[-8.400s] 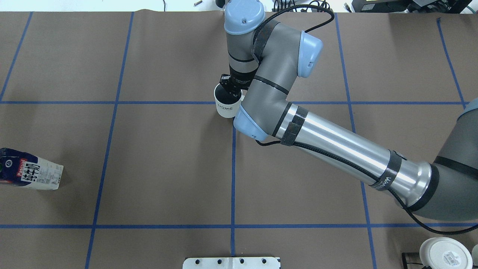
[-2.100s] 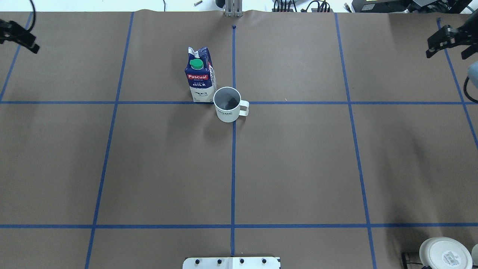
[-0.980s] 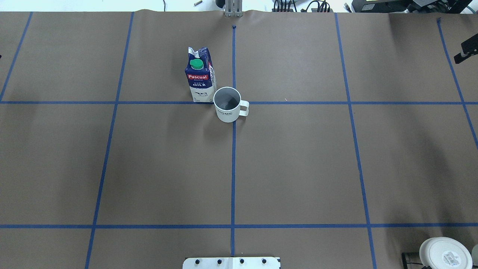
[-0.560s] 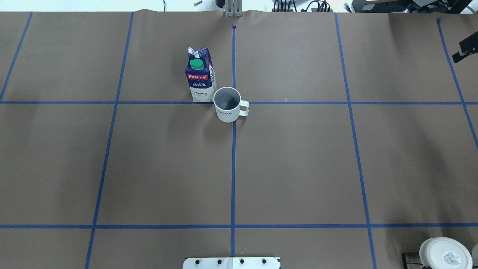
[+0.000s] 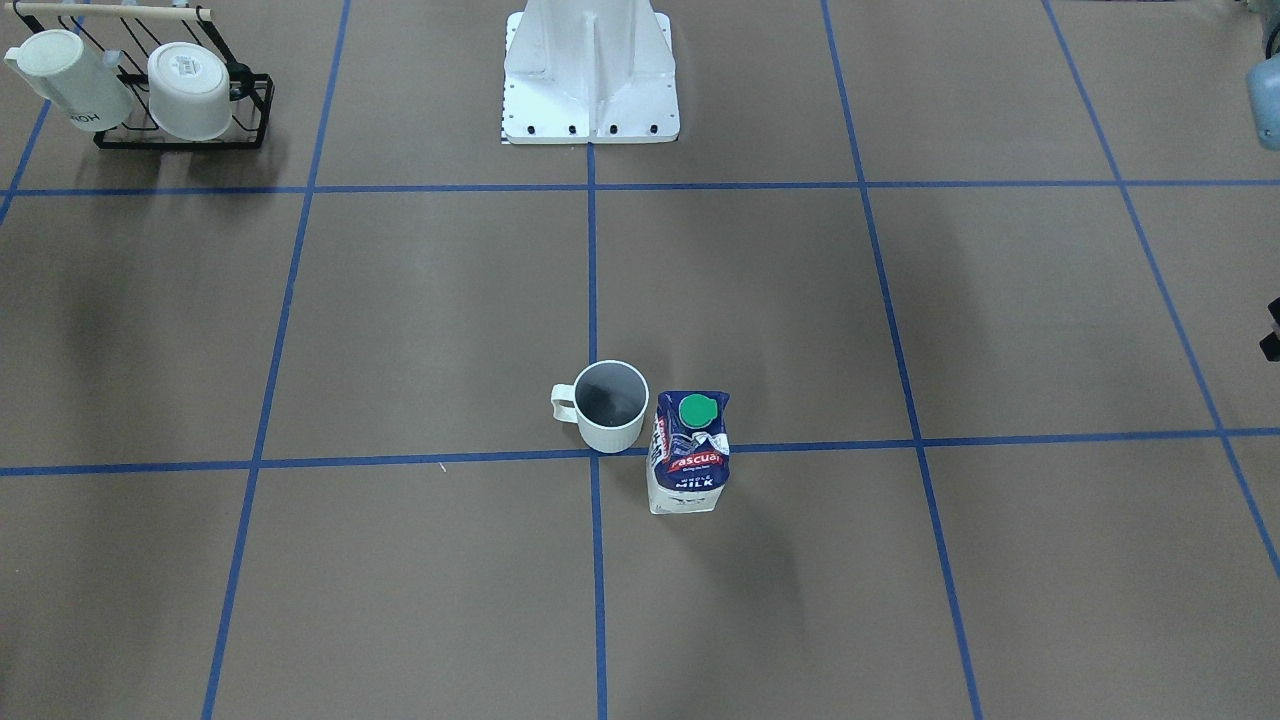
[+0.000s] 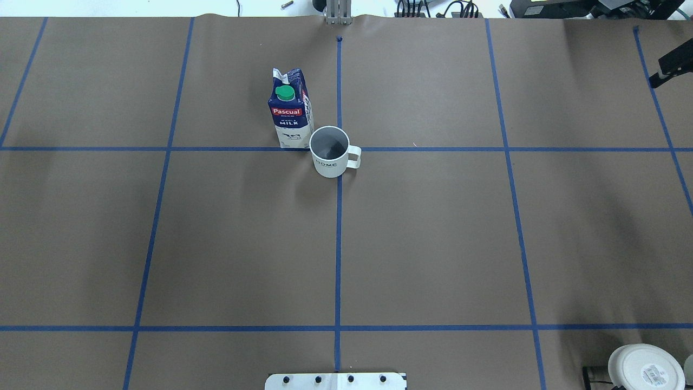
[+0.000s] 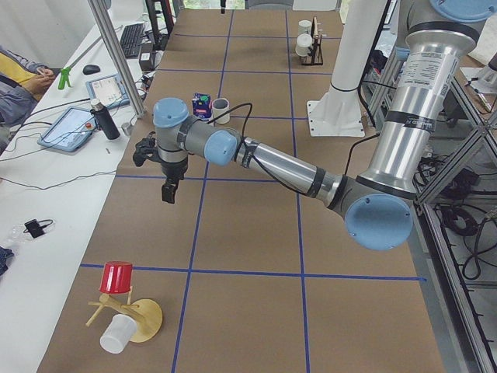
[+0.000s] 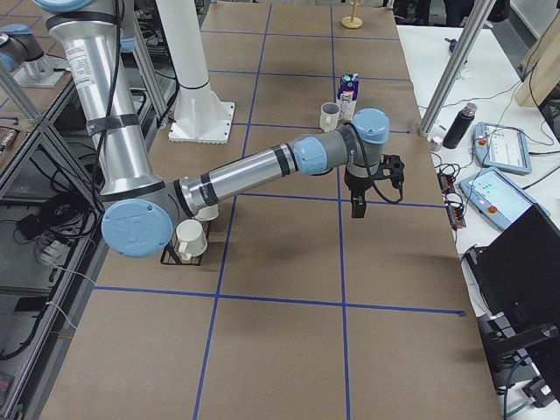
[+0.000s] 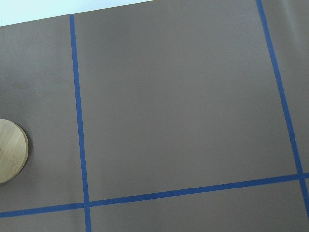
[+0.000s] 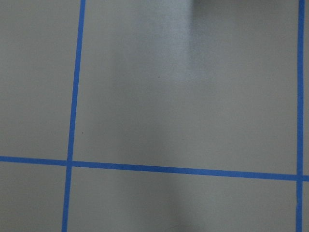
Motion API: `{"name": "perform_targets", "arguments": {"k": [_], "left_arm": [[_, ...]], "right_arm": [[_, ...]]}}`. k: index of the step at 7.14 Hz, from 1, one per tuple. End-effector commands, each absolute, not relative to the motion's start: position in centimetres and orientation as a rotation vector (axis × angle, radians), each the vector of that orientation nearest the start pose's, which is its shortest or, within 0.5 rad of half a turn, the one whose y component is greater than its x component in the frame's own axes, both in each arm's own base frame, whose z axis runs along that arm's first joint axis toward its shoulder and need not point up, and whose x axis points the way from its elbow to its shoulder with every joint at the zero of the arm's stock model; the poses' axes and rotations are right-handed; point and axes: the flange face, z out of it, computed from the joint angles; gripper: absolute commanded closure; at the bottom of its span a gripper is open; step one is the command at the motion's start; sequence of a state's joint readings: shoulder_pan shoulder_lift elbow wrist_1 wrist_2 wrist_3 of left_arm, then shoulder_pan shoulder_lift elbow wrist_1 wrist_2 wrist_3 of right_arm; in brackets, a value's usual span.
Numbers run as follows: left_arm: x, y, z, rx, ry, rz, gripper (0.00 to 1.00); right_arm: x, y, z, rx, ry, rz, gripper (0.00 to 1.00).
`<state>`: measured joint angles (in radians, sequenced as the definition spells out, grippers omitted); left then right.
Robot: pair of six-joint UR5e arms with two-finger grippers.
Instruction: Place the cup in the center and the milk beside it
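The cup (image 6: pixel 330 153), a small white mug with a dark grey inside, stands upright on the crossing of the blue tape lines, its handle to the view's right. It also shows in the front view (image 5: pixel 610 405). The milk (image 6: pixel 291 111), a dark-blue and white carton with a green cap, stands upright close beside it, also in the front view (image 5: pixel 690 450). My left gripper (image 7: pixel 167 189) hangs over the table far from both; it is open. My right gripper (image 8: pixel 357 207) hangs over the table's other end, with only a dark part at the overhead edge (image 6: pixel 670 66); it is open.
A black rack (image 5: pixel 180 125) with a cream lettered mug (image 5: pixel 70 80) and a white mug (image 5: pixel 190 90) stands near the robot's right. A wooden stand with a red cup (image 7: pixel 116 277) is at the left end. The white robot base (image 5: pixel 590 80) is at the table's edge.
Long ago the right gripper was at the cup and the milk lay far left; now the milk stands beside the cup. Over the last second only the right gripper's dark part shifted slightly.
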<state>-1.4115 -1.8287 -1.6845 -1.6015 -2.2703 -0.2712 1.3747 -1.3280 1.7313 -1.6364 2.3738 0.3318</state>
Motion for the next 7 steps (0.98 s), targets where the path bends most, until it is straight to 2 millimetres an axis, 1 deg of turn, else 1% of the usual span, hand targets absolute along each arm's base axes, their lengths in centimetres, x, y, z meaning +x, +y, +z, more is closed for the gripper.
{"name": "perform_targets", "arguments": {"k": [1, 2, 3, 5, 7], "left_arm": [[2.9, -59.9, 46.5, 0.258, 0.763, 0.037, 0.01], [2.9, -60.1, 47.6, 0.251, 0.761, 0.035, 0.01], [2.9, -59.9, 47.5, 0.283, 0.769, 0.044, 0.01], [2.9, -59.8, 47.5, 0.292, 0.769, 0.047, 0.01], [2.8, -59.6, 47.1, 0.327, 0.775, 0.06, 0.01]], "right_arm": [[-7.0, -58.8, 44.4, 0.102, -0.851, -0.038, 0.0], [-7.0, -58.8, 44.3, 0.103, -0.851, -0.039, 0.0], [-7.1, -58.9, 44.4, 0.106, -0.843, -0.038, 0.0], [-7.3, -59.0, 44.8, 0.102, -0.827, -0.038, 0.0], [-7.4, -59.3, 44.5, 0.107, -0.828, -0.042, 0.0]]}}
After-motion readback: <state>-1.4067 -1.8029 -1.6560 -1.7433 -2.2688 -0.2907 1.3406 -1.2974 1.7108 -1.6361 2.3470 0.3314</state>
